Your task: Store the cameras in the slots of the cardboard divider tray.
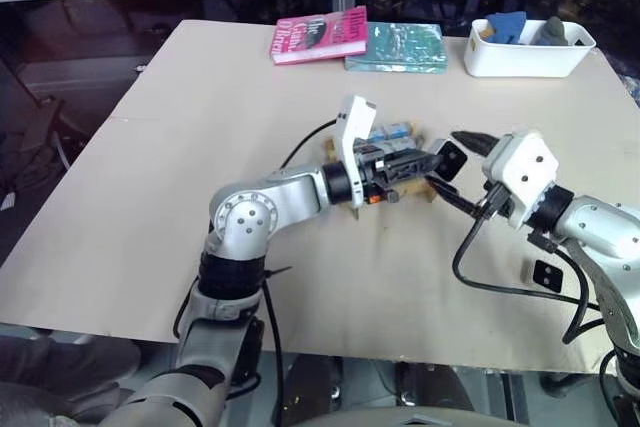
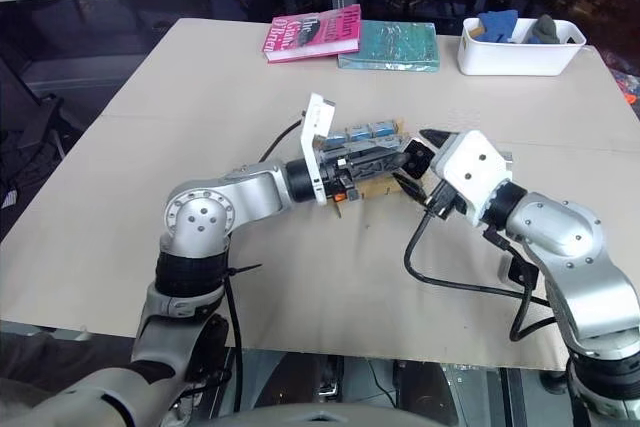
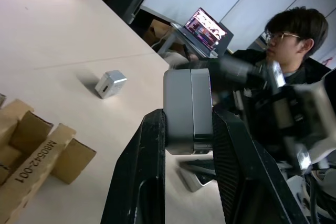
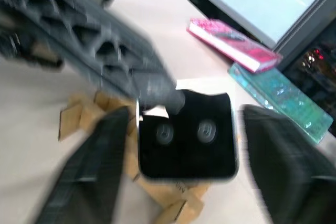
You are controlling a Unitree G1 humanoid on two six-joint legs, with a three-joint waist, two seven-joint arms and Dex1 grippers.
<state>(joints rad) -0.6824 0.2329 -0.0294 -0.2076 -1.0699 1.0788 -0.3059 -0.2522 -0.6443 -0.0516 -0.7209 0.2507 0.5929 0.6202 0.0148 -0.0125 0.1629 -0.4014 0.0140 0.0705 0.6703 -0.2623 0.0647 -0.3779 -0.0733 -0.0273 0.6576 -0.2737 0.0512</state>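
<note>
Cameras are the matter here, and one camera point(image 3: 188, 109) sits clamped between the two black fingers point(image 3: 140, 174) of the left hand point(image 1: 425, 161), which is closed tight on its grey sides and holds it up off the tabletop point(image 1: 150, 197). The right hand point(image 1: 462, 169) faces it from the other side with its fingers spread wide, one on each side of the camera's black two-lens face point(image 4: 186, 135) without gripping it. Just beneath and behind the two hands lies the cardboard divider tray point(image 3: 37, 148), tan, with crossed strips forming square slots; blue-and-silver blocks point(image 1: 392, 131) show at its far edge. A second small silver camera point(image 3: 110, 83) rests on the tabletop, apart from the tray. Near the right arm another small silver camera with a black two-lens face stands on the tabletop. At the far edge are a pink book point(image 1: 320, 34), a teal book point(image 1: 397, 47) just beside it, and a white bin point(image 1: 526, 48) with blue and grey things in it. In the left wrist view a person point(image 3: 294, 43) sits beyond the tabletop, with an open laptop point(image 3: 206, 26) near them.
</note>
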